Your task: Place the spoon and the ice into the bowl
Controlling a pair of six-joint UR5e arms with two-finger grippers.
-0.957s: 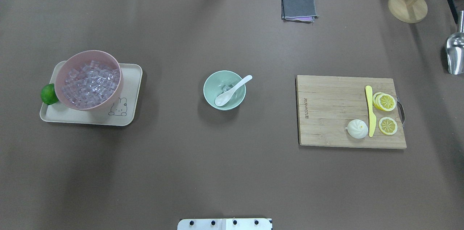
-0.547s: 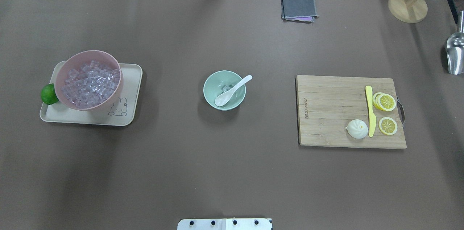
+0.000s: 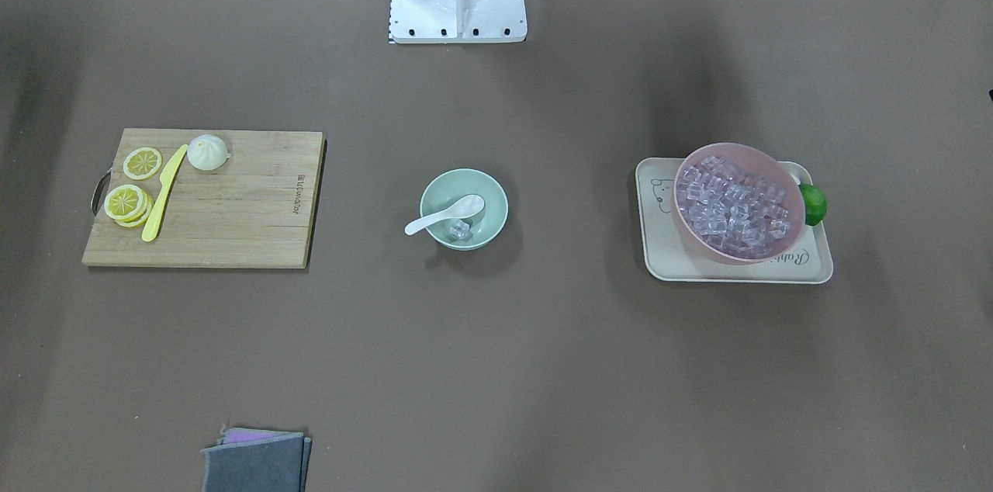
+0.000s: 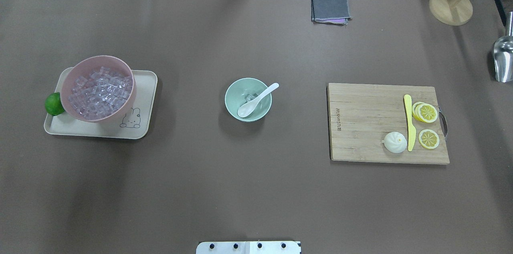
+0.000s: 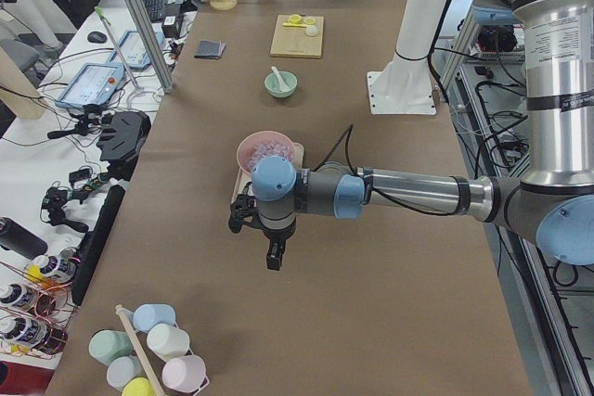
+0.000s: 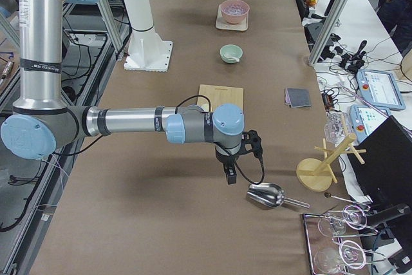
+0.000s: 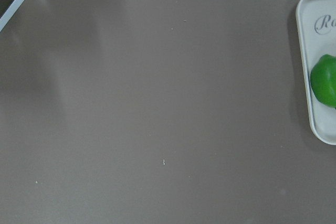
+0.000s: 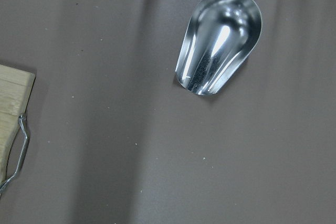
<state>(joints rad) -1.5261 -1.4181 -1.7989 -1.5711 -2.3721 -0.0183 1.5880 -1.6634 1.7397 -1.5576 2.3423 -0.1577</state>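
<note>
The small mint-green bowl [image 4: 231,95] stands at the table's middle, also in the front-facing view [image 3: 490,201]. The white spoon [image 4: 258,99] lies in it, scoop down inside and handle resting over the rim [image 3: 438,218]. A few clear ice cubes [image 4: 251,96] lie in the bowl beside the scoop [image 3: 460,229]. My left gripper [image 5: 272,255] hangs over bare table beyond the tray's outer end; my right gripper [image 6: 229,173] hangs near the metal scoop [image 8: 220,40]. Both show only in side views, so I cannot tell whether they are open or shut.
A pink bowl [image 4: 133,89] full of ice cubes and a lime [image 4: 53,104] sit on a beige tray [image 4: 144,125]. A wooden cutting board [image 4: 360,125] holds a yellow knife [image 4: 409,121], lemon slices and a bun. A grey cloth [image 4: 329,7] and a wooden stand [image 4: 449,7] are at the far edge.
</note>
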